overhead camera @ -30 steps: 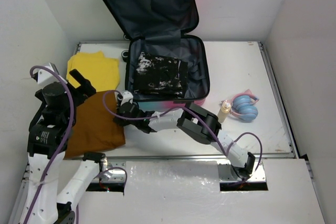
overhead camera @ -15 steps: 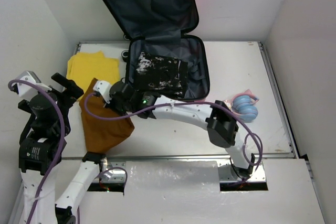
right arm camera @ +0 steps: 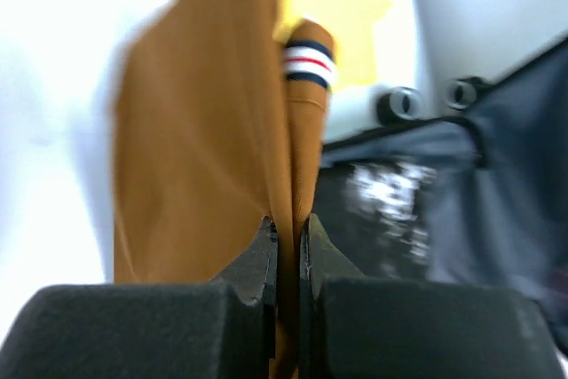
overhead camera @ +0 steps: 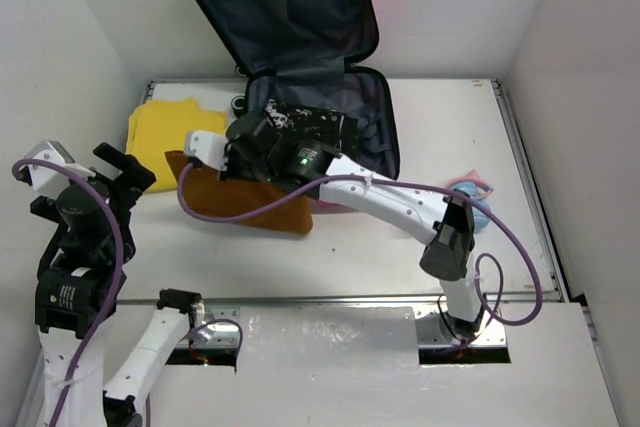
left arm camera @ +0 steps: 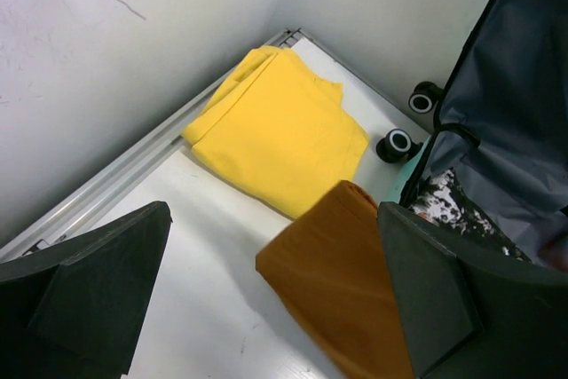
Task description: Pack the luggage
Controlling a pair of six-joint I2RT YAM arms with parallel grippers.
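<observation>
Luggage lies open; right tool pinches one brown garment, left tool spread.

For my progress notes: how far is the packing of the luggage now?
Done: a black-and-white patterned garment lies in the open luggage. In hand: the right hand is shut on a brown garment, just in front of the luggage. Left: the yellow garment, folded on the table, and the blue headphones at the right. The left hand is open and holds nothing.
</observation>
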